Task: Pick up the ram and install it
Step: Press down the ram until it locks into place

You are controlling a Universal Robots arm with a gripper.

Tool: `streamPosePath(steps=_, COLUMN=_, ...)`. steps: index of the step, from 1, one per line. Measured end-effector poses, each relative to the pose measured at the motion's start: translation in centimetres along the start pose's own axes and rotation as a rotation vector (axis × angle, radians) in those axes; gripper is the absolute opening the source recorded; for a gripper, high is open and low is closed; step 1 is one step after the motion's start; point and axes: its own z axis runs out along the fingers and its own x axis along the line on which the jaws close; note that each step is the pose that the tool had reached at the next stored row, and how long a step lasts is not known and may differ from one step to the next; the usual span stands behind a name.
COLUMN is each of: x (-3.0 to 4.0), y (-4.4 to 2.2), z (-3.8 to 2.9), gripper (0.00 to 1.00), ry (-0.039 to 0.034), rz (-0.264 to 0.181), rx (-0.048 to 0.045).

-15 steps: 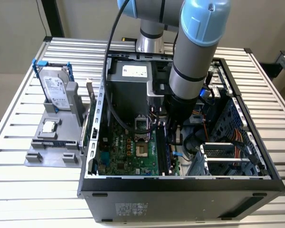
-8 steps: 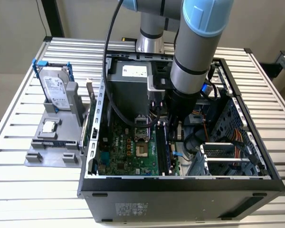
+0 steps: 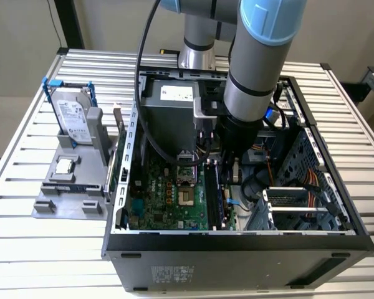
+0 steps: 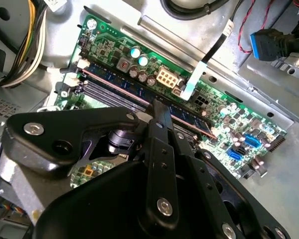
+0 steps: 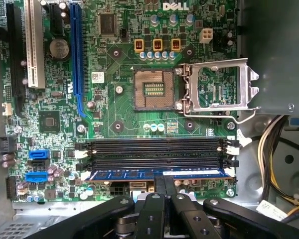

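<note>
In the outermost slot, ram (image 5: 157,175), tool (image 5: 163,180) closed on it

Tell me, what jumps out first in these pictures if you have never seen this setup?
The big arm reaching down into an open computer case on a slatted metal table. In the first wrist view, its gripper sits on the blue ram standing in the slot nearest it, below an empty processor socket on the green motherboard.
</note>
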Motion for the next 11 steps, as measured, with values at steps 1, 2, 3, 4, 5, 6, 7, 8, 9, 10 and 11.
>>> streamPosePath(steps=1, x=0.00, y=0.00, z=-0.07, gripper=0.00, ry=0.0001, rz=0.000, rx=0.0000)
streamPosePath(steps=2, x=-0.01, y=0.00, z=-0.16, gripper=0.00, ry=0.0000, rz=0.000, rx=0.0001)
streamPosePath(steps=3, x=-0.01, y=0.00, z=-0.28, gripper=0.00, ry=0.0001, rz=0.000, rx=0.0001)
streamPosePath(steps=4, x=-0.01, y=0.00, z=-0.36, gripper=0.00, ry=0.0004, rz=0.000, rx=0.0001)
streamPosePath(steps=5, x=-0.01, y=0.00, z=-0.43, gripper=0.00, ry=0.0005, rz=0.000, rx=0.0001)
streamPosePath(steps=6, x=-0.01, y=0.00, z=-0.52, gripper=0.00, ry=0.0007, rz=0.000, rx=0.0001)
streamPosePath(steps=7, x=-0.01, y=0.00, z=-0.62, gripper=0.00, ry=0.0008, rz=0.000, rx=0.0001)
streamPosePath(steps=8, x=-0.01, y=0.01, z=-0.80, gripper=0.00, ry=0.0007, rz=0.000, rx=0.0002)
streamPosePath(steps=9, x=-0.01, y=0.01, z=-0.96, gripper=0.00, ry=0.0008, rz=0.000, rx=0.0001)
streamPosePath(steps=10, x=-0.01, y=0.01, z=-1.13, gripper=0.00, ry=0.0008, rz=0.000, rx=0.0001)
streamPosePath(steps=11, x=-0.01, y=0.01, z=-1.31, gripper=0.00, ry=0.0008, rz=0.000, rx=0.0001)
